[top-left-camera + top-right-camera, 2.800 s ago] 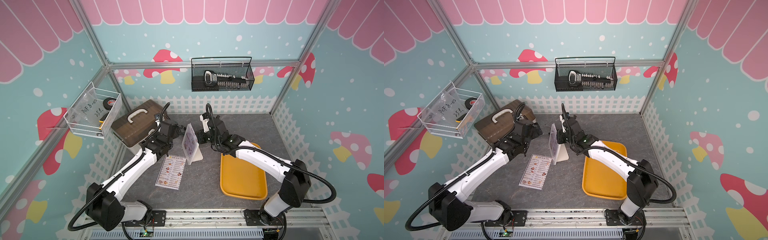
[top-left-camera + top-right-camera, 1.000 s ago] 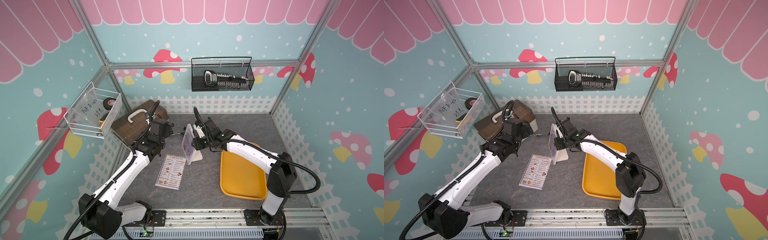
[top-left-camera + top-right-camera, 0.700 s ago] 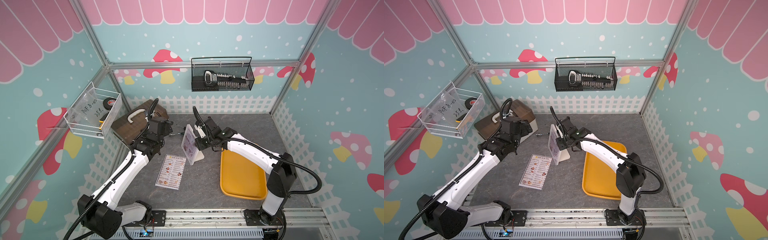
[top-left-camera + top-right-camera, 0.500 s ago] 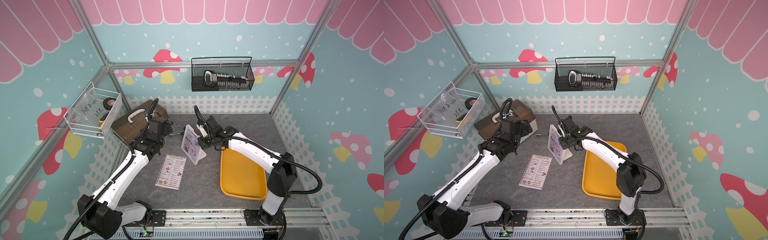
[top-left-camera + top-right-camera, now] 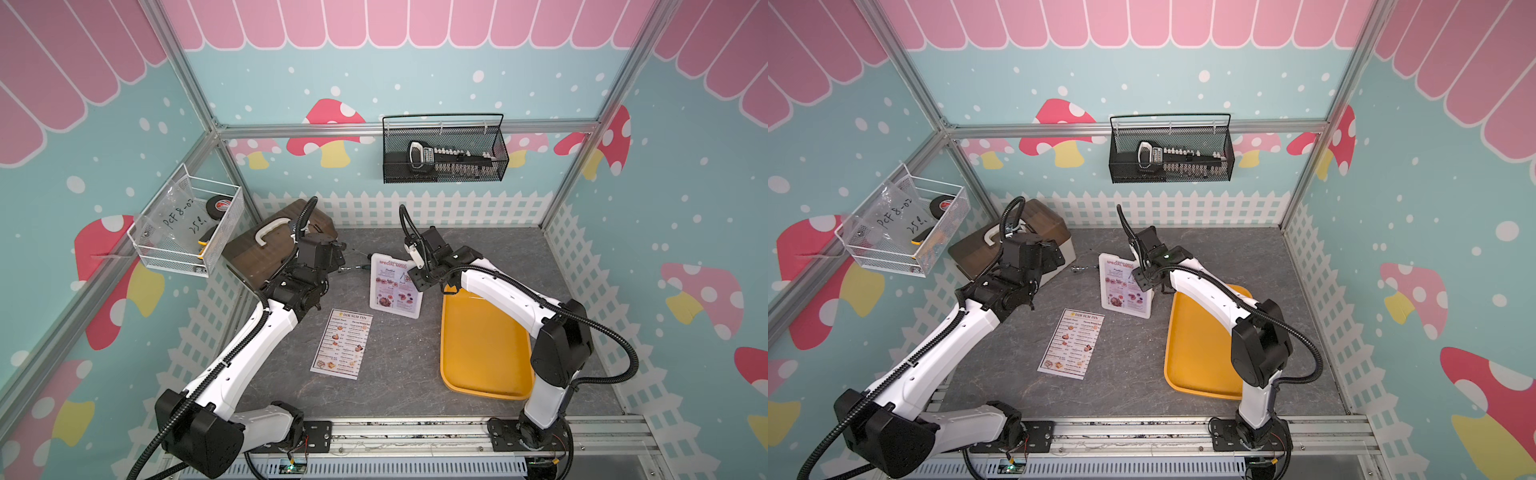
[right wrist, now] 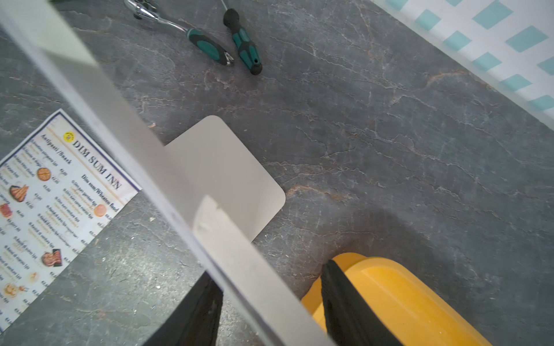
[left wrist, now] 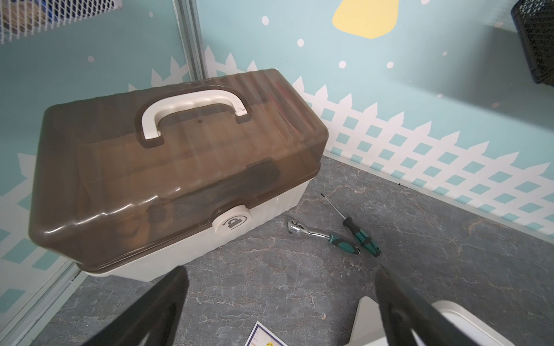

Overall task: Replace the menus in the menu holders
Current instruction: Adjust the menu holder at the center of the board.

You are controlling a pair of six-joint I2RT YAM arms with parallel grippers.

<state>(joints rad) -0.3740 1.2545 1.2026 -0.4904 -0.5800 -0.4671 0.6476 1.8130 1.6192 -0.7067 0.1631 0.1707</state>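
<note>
Menu holder (image 5: 395,286) has turned to face the robot's bases, its top edge between right fingers (image 6: 344,305).

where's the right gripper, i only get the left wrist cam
Observer: At the menu holder. The right gripper straddles the panel's upper edge, jaws apart, with a gap showing beside one finger.
Operator: which sheet is in the holder
Observer: The SPECIAL MENU sheet, its printed face turned toward the robot's bases.
Operator: and the other menu
Observer: The DIM SUM INN menu lies flat on the table, nearer the bases than the holder, with no gripper on it.
</note>
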